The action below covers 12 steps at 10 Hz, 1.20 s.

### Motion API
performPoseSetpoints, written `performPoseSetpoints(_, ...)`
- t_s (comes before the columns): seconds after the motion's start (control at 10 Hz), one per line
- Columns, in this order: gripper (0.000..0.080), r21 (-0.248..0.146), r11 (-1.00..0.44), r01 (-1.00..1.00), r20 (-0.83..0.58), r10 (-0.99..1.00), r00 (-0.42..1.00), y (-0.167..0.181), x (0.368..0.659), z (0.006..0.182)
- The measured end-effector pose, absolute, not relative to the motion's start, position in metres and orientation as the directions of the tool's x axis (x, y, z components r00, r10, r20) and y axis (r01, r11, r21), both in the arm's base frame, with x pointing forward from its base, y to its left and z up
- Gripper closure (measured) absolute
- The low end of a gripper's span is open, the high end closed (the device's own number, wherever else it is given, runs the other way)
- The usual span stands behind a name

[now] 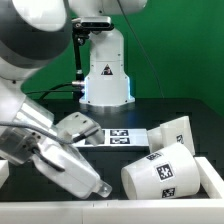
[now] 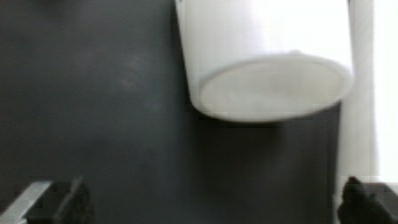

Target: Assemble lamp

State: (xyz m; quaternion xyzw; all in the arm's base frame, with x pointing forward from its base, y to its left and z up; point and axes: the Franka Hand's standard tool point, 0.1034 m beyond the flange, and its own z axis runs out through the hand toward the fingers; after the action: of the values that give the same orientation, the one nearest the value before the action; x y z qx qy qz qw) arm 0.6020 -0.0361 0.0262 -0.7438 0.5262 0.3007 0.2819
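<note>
The lamp shade point(image 1: 165, 175), a large white truncated cone with tags, lies on its side on the black table at the exterior view's right. A smaller white tagged part, probably the base block point(image 1: 171, 131), sits behind it. My gripper point(image 1: 98, 187) hangs low to the left of the shade, blurred. In the wrist view my gripper point(image 2: 205, 205) is open wide and empty, one dark fingertip point(image 2: 45, 200) at each side. A white round-ended part point(image 2: 267, 80) lies ahead of the jaws, apart from them. I cannot tell which lamp part it is. The bulb is not clearly in view.
The marker board point(image 1: 116, 135) lies flat mid-table. The big white robot pedestal point(image 1: 105, 70) stands at the back before a green backdrop. A white wall point(image 1: 120, 212) runs along the front edge. A blurred white strip point(image 2: 375, 100) edges the wrist view.
</note>
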Motion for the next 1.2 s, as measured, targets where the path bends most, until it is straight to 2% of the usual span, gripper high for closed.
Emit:
performPoseSetpoints(0.3,0.01,-0.088,-0.294,-0.952,-0.754,-0.605,0.256,-0.018,0.591,0.017)
performPoseSetpoints(0.7,0.01,-0.086,-0.292,-0.952,-0.756,-0.604,0.254,-0.018,0.59,0.016)
performPoseSetpoints(1.1,0.01,-0.066,-0.264,-0.962,-0.781,-0.587,0.214,-0.005,0.577,0.009)
performPoseSetpoints(1.2,0.0129,-0.067,-0.264,-0.962,-0.78,-0.587,0.215,-0.005,0.577,0.009)
